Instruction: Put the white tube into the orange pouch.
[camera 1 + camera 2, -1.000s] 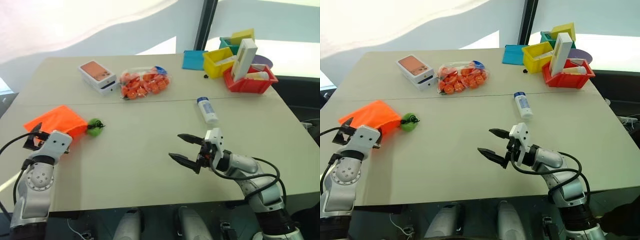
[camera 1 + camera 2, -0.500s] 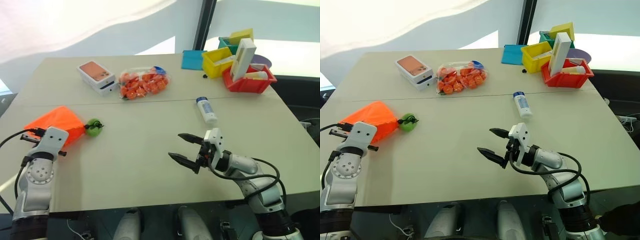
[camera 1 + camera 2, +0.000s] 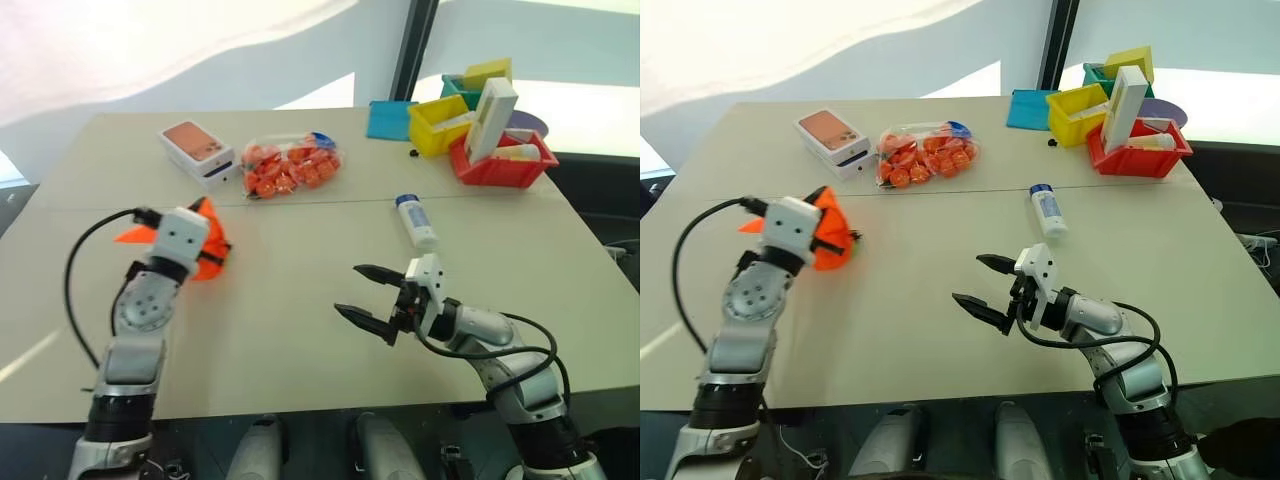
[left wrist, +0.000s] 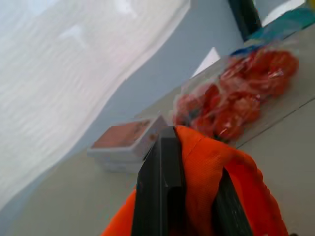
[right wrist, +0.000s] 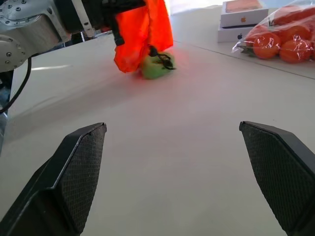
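While left gripper [image 4: 189,196] clamps orange pouch [image 3: 207,243] lifted off table [image 3: 300,320], white tube [image 3: 415,221] lies far right of pouch; right gripper [image 3: 369,295], jaws wide, empty. Keep pouch mouth facing tube.

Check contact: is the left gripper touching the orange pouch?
Touching. In the left wrist view the left gripper has its black fingers shut on a fold of the orange pouch; the right wrist view shows the pouch hanging from it.

I see my left tool [image 4: 189,196] clamped on the orange pouch [image 3: 208,240], arm bent and raised above the surface (fingers pinching the fabric between them). My right tool [image 3: 362,292] hovers low, fingers spread wide, pointing toward my left.
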Action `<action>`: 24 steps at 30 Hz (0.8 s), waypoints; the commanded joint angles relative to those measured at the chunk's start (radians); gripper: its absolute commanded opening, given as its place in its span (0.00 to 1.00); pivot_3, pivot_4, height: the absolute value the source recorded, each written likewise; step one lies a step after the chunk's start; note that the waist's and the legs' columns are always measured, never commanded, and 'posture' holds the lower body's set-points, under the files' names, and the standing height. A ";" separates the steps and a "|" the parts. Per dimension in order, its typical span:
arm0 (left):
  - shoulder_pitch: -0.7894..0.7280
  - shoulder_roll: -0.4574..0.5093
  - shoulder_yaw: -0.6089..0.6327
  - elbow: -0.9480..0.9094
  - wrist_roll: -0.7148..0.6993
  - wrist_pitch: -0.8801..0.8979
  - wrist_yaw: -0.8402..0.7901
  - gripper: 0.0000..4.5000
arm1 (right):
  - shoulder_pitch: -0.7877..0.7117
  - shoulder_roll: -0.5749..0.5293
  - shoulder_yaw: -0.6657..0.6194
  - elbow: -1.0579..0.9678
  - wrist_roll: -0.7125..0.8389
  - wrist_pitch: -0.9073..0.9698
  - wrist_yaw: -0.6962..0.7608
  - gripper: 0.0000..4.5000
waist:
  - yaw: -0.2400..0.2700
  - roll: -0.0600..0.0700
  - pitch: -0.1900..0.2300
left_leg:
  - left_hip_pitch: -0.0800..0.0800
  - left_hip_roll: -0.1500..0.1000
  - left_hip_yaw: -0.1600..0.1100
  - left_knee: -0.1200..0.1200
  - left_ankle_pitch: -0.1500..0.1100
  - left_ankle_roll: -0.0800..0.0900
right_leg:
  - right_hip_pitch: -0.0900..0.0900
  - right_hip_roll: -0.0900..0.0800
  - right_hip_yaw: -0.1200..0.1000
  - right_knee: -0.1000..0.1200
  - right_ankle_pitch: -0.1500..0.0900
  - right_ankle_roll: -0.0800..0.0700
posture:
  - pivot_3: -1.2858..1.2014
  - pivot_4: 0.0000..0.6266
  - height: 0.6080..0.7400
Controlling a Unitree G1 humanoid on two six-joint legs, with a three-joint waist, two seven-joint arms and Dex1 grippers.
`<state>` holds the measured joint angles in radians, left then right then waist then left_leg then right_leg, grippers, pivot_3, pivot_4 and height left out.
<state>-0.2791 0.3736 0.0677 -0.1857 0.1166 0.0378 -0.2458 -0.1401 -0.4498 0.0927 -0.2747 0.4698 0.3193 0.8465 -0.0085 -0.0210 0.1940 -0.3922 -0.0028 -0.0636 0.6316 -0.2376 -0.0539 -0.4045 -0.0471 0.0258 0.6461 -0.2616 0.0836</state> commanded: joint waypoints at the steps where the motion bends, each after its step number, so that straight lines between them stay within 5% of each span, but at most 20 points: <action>1: -0.069 -0.050 -0.078 -0.076 -0.032 0.020 -0.033 0.01 | -0.007 0.004 -0.013 -0.025 -0.003 -0.020 -0.007 1.00 | -0.002 0.000 0.000 | 0.000 0.000 0.000 0.000 0.000 0.000 | 0.000 0.000 0.000 0.000 0.000 0.000 | 0.52 0.24 1.00; 14: -0.030 -0.094 -0.110 -0.125 -0.150 0.273 -0.116 0.01 | -0.063 0.001 -0.161 0.055 -0.033 -0.048 -0.136 1.00 | -0.007 0.000 0.000 | 0.001 0.000 0.000 0.000 0.000 0.000 | 0.000 0.002 0.001 0.002 0.001 0.002 | 0.52 0.24 1.00; 24: 0.105 0.031 -0.113 -0.175 -0.171 0.357 -0.211 0.01 | -0.152 0.078 -0.156 0.179 -0.252 -0.066 -0.436 1.00 | -0.008 0.000 0.000 | 0.001 0.000 0.000 0.000 0.000 0.000 | -0.001 0.002 0.001 0.002 0.001 0.001 | 0.52 0.24 1.00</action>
<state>-0.1796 0.3904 -0.0480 -0.3259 -0.0540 0.4042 -0.4420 -0.2689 -0.3769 -0.0608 -0.1024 0.2516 0.2685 0.4522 -0.0161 -0.0206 0.1942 -0.3910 -0.0027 -0.0634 0.6316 -0.2375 -0.0539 -0.4050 -0.0453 0.0269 0.6481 -0.2608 0.0846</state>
